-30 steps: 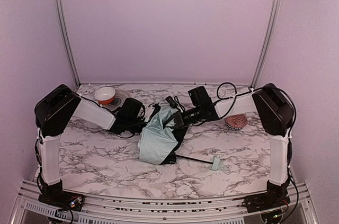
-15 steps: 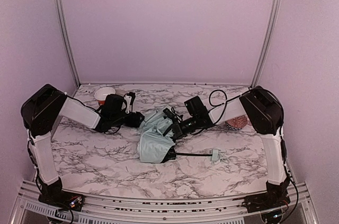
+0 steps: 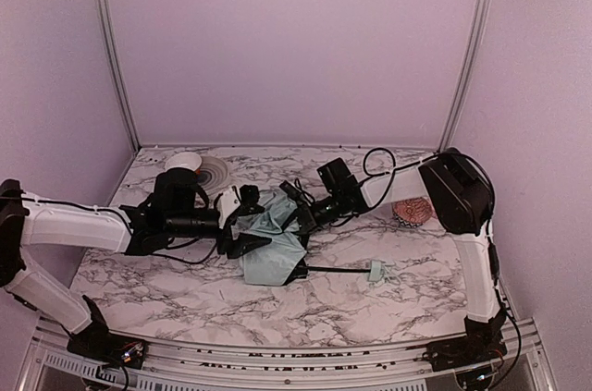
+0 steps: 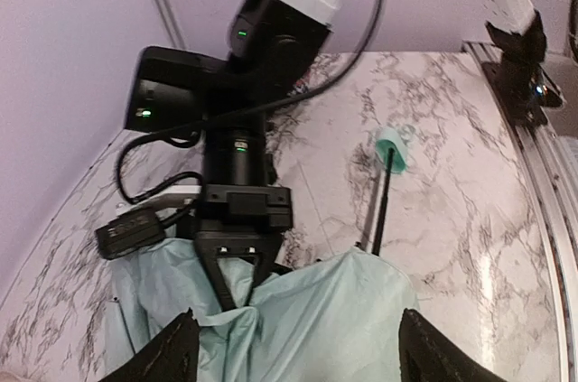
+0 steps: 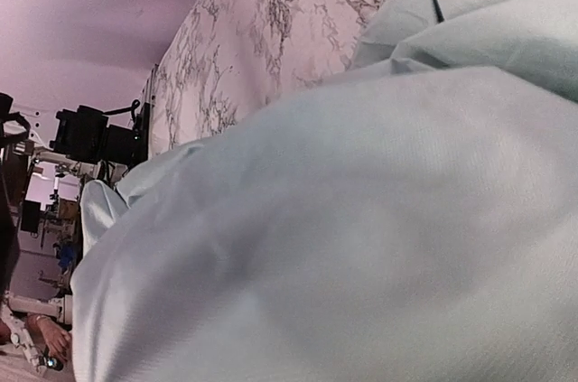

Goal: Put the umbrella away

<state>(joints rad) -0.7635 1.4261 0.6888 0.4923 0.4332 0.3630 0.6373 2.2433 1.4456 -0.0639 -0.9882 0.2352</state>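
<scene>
Umbrella (image 3: 271,248): lies in the middle of our table (image 3: 185,299).
Left gripper (image 4: 293,337): we just swung it over; fingers (image 4: 173,352) spread above the umbrella.
Right gripper (image 4: 237,287): pressed together, pinching the umbrella.
Next: we think both can fold it.

Right wrist view seemingly against umbrella (image 5: 361,219)

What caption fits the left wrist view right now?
Open left pincer faces the mint umbrella while the shut right pincer pinches it.
</scene>
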